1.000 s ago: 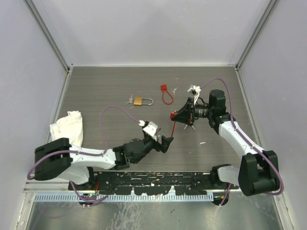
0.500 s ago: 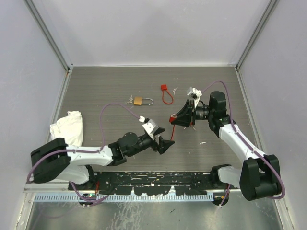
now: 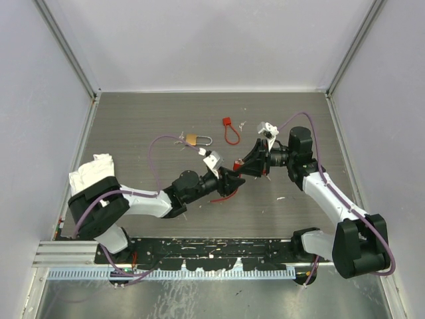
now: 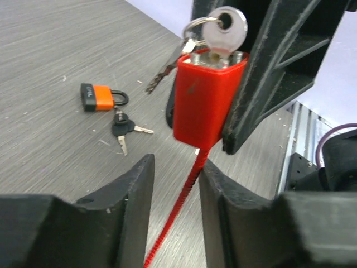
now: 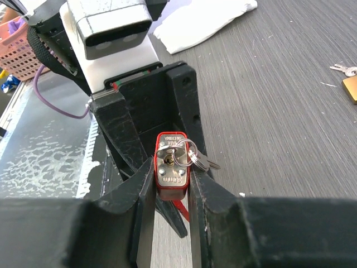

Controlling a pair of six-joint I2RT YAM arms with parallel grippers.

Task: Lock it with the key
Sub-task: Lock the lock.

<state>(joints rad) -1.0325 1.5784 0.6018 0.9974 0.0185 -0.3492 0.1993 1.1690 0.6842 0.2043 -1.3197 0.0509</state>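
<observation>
We see a grey wood-grain table (image 3: 133, 119) boxed in by pale walls (image 3: 199, 40) at the back and both sides, with aluminium posts (image 3: 66, 46) in the back corners. A black base rail (image 3: 199, 247) runs along the near edge. A white cloth (image 3: 93, 174) lies crumpled close to the left wall.

Both arms reach to the table's middle, tips nearly meeting, well apart from every wall. The widest stretch of surface lies between the locks and the back wall. A brass padlock (image 3: 191, 139) lies behind the left arm. A red cable loop (image 3: 231, 135) lies near it, behind the grippers.

The right gripper (image 3: 239, 164) is clamped on the red lock (image 4: 206, 95), one finger on each side of its body. A red cable (image 4: 181, 206) hangs from the lock's lower end and passes between the fingers (image 4: 134, 190) of the left gripper (image 3: 229, 181). Those fingers stand apart, with a gap showing beside the cable, so we see no clamp on it.

A silver-headed key (image 4: 224, 30) sits in the red lock's top. It has a round head with a ring through it, and another key dangles from the ring.

The dark-headed keys (image 4: 124, 129) are a tiny pair with thin silver blades. They lie flat on the table just beside an orange padlock (image 4: 102, 96), apart from both grippers. We cannot place them in the top view.
</observation>
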